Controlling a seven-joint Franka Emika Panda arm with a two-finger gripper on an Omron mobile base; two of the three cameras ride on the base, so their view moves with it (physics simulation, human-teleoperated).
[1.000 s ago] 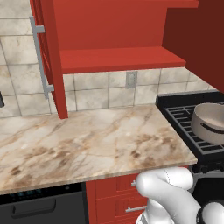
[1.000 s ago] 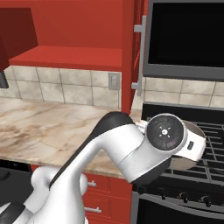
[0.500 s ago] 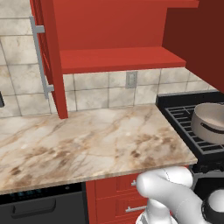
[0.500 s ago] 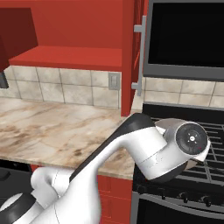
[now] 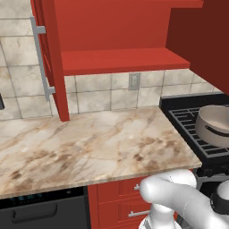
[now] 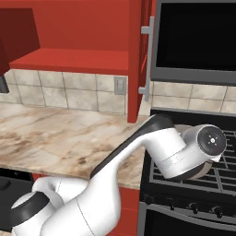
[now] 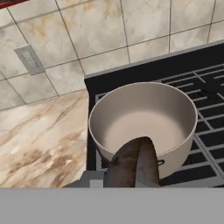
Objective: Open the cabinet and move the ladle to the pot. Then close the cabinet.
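Ladle held above the pot on the stove

The end effector (image 7: pixel 131 181) is clamped on the dark brown ladle (image 7: pixel 132 164), whose end reaches over the near rim of the grey pot (image 7: pixel 144 122). The red cabinet (image 5: pixel 112 40) stands open above the marble worktop (image 5: pixel 89 143).

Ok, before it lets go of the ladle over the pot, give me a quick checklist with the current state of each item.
1. Ladle held: ok, the gripper is shut on its dark, rusty handle end.
2. Ladle lined up with the pot: ok, it reaches over the near rim in the hand view.
3. Pot free inside: ok, the bottom looks bare.
4. Pot seated on the stove grate: ok, upright.
5. Ladle bowl position: cannot tell, hidden.
6. Cabinet doors: not ok for finishing, both stand open and need closing afterwards.
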